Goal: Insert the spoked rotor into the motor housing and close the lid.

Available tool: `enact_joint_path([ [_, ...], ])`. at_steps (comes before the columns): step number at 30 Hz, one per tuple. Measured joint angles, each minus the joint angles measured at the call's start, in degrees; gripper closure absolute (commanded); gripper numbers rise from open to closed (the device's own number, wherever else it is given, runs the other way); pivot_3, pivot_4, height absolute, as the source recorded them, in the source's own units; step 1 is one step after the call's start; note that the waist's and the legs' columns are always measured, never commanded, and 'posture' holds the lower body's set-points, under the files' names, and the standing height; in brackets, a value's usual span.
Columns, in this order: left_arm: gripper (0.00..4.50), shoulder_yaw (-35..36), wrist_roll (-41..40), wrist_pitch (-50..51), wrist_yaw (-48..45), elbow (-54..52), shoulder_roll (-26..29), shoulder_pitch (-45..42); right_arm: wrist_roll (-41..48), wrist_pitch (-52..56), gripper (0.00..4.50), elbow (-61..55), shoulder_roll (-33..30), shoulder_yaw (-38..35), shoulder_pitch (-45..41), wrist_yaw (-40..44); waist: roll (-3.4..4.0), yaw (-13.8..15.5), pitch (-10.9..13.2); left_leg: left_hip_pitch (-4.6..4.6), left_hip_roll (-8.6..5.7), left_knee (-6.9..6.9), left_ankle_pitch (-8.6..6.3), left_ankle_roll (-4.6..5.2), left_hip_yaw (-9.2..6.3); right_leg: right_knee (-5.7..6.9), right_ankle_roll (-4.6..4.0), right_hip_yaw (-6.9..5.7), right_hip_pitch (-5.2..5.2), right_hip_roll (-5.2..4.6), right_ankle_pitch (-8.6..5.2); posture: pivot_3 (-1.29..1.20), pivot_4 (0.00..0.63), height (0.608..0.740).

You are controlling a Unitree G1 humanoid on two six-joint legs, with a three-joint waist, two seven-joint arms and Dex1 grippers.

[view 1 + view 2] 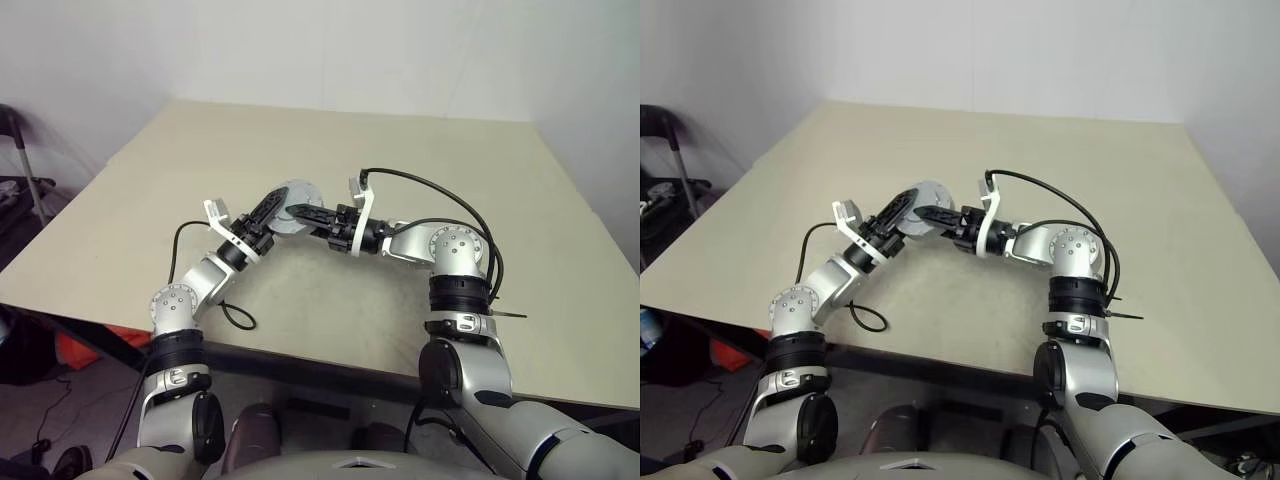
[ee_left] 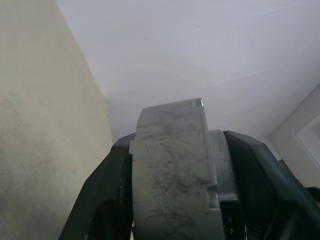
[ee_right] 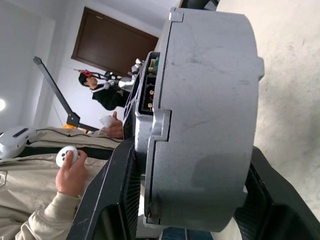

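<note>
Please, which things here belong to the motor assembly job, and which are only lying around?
Job: motor housing, held between left gripper and right gripper.
Not the job: table, person's hand with white controller, black stand.

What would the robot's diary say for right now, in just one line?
stage: assembly held above table | left gripper: shut on motor housing | right gripper: shut on motor housing | lid: seated on the motor housing

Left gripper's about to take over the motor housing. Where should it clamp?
Across the two flat faces, coming in edge-on from the left: the motor housing is held off the table, rim toward the left gripper, with the right gripper pinching it from the opposite side.
</note>
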Motion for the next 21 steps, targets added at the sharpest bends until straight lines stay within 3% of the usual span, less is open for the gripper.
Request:
enact_joint_path([
  [2,2.21,-0.2,0.5,0.0,0.7,0.0,0.3,-0.1,-0.8,-0.1,1.26,0.0,-0.3,0.4,0.0,-0.4,-0.01,0.0,0.0,0.01,0.00,0.00,0.00,0.00,0.00,0.00,0.00,0.00,0.02,0.00,0.00,0.00,0.000,0.740],
  [5,2.21,-0.3,1.4,0.0,1.5,0.0,0.3,-0.1,-0.8,-0.2,0.13,-0.1,-0.2,0.5,0.0,-0.7,-0.01,0.0,0.0,0.01,0.00,0.00,0.00,0.00,0.00,0.00,0.00,0.00,0.01,0.00,0.00,0.00,0.000,0.740],
  [6,2.21,-0.3,1.7,0.0,1.8,0.0,0.3,-0.1,-0.8,-0.2,0.03,-0.2,-0.1,0.5,0.0,-0.9,-0.01,0.0,0.0,0.01,0.00,0.00,0.00,0.00,-0.01,0.00,0.00,0.00,0.01,0.00,0.00,0.00,0.000,0.740],
  [21,2.34,0.4,2.9,-1.7,2.8,2.9,-0.1,-1.3,-2.7,-1.5,0.00,-0.2,0.2,0.6,0.0,-2.2,-0.01,0.0,0.0,0.01,0.00,0.00,0.00,0.00,0.00,0.00,0.00,0.00,0.01,0.00,0.00,0.00,0.000,0.740],
])
